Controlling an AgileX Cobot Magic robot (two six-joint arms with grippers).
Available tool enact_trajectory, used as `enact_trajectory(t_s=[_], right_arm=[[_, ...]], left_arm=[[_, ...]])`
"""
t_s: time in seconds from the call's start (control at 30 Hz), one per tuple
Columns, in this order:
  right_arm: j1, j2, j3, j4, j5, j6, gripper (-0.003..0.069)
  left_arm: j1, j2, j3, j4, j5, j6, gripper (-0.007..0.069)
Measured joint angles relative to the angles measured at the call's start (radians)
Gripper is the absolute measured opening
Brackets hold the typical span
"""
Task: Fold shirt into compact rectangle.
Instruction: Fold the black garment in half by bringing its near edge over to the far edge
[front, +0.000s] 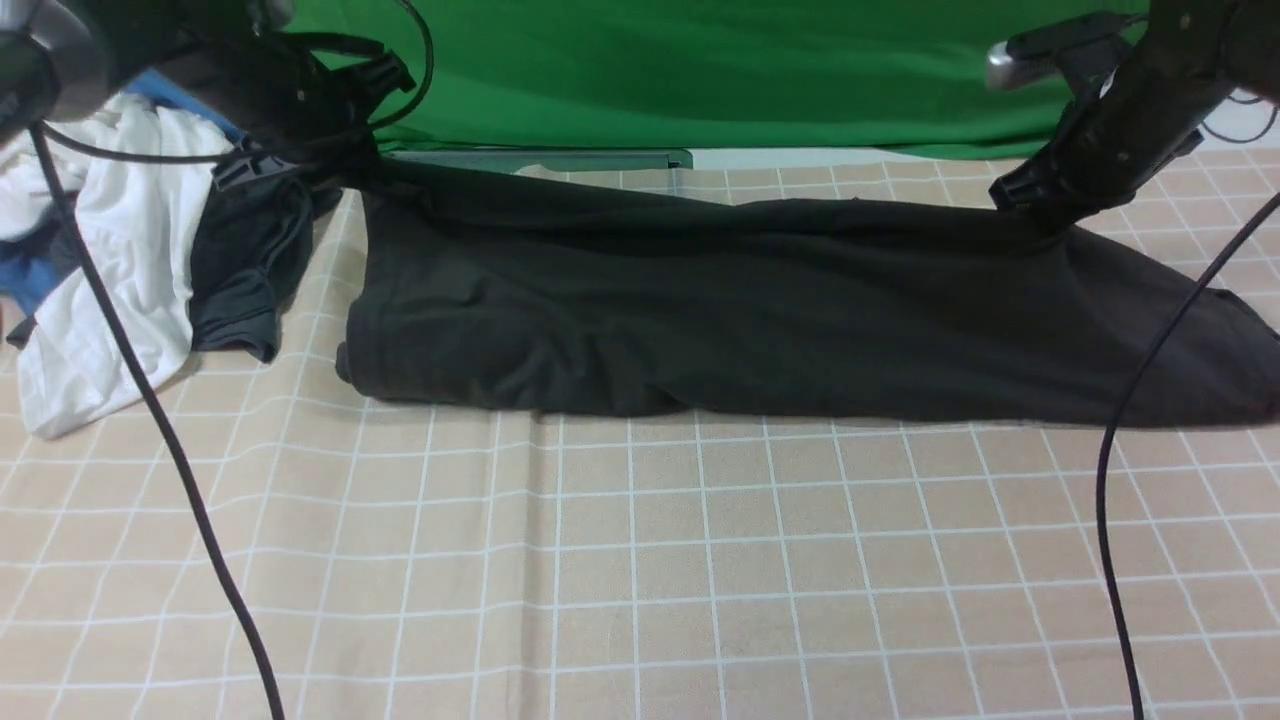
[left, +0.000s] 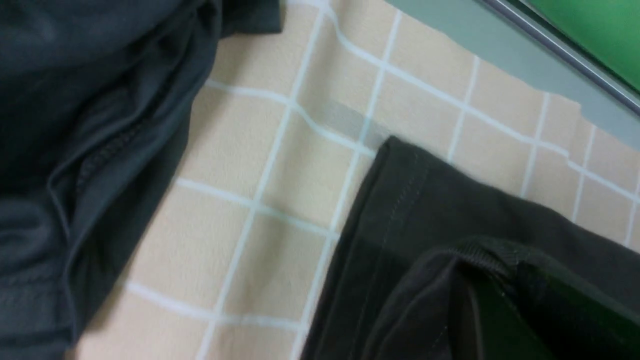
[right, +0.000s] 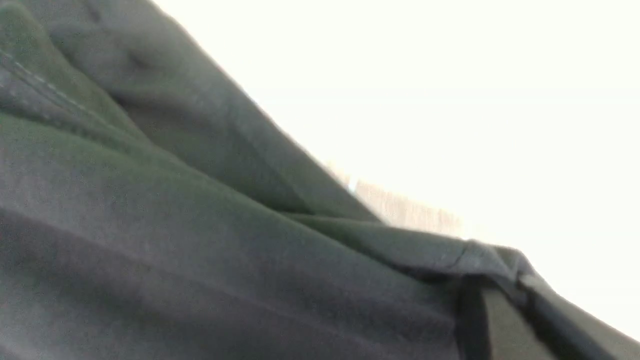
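While the shirt lies stretched over the checked tablecloth, the left gripper clamps its far left corner and the right gripper its far right edge.

We see a beige checked tablecloth; the black shirt lies across its upper middle, a clothes pile at upper left.

Far left on checked bench cloth: white garment, dark grey garment, blue fabric, possibly clothing. Green backdrop behind.
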Motion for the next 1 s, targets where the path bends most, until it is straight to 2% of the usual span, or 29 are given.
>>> enact_trajectory(t_s=[0.13,0.23,0.3,0.37,0.4,0.47,0.6,0.63,0.67,0.7,0.8,1.0], right_arm=[[-0.001,0.013,0.000,-0.006,-0.056,0.002,0.0113],[0.000,0.010,-0.003,-0.014,-0.118,0.003,0.0272],[0.000,0.004,-0.009,-0.014,-0.108,0.003,0.0321],[0.000,-0.007,-0.015,-0.014,-0.079,0.003,0.0337],[-0.001,-0.034,-0.026,-0.013,-0.015,0.003,0.0331],[-0.001,-0.068,-0.032,0.003,0.061,0.002,0.0288],[-0.001,-0.134,-0.040,0.069,0.160,-0.015,0.0097],[-0.001,-0.141,-0.040,0.081,0.165,-0.019,0.0074],[-0.001,-0.148,-0.040,0.101,0.175,-0.023,0.0046],[-0.001,-0.151,-0.040,0.118,0.183,-0.026,0.0041],[-0.001,-0.151,-0.040,0.145,0.202,-0.027,0.0038],[0.015,-0.151,-0.040,0.159,0.209,-0.027,0.0039]], left_arm=[[0.001,0.017,-0.001,0.005,-0.055,-0.005,0.0078],[0.006,0.017,-0.004,0.017,-0.099,-0.002,0.0203],[0.007,0.011,-0.013,0.011,-0.087,0.015,0.0257],[0.007,0.000,-0.023,-0.009,-0.064,0.038,0.0290],[-0.003,-0.015,-0.031,-0.055,-0.022,0.106,0.0304],[-0.025,-0.028,-0.037,-0.082,0.014,0.165,0.0302],[-0.128,-0.032,-0.040,-0.087,0.090,0.210,0.0176],[-0.147,-0.029,-0.040,-0.082,0.098,0.213,0.0160],[-0.188,-0.016,-0.040,-0.071,0.107,0.217,0.0099],[-0.214,0.003,-0.040,-0.063,0.110,0.222,0.0057],[-0.261,0.053,-0.040,-0.053,0.110,0.231,0.0017],[-0.280,0.148,-0.041,-0.041,0.093,0.274,0.0016]])
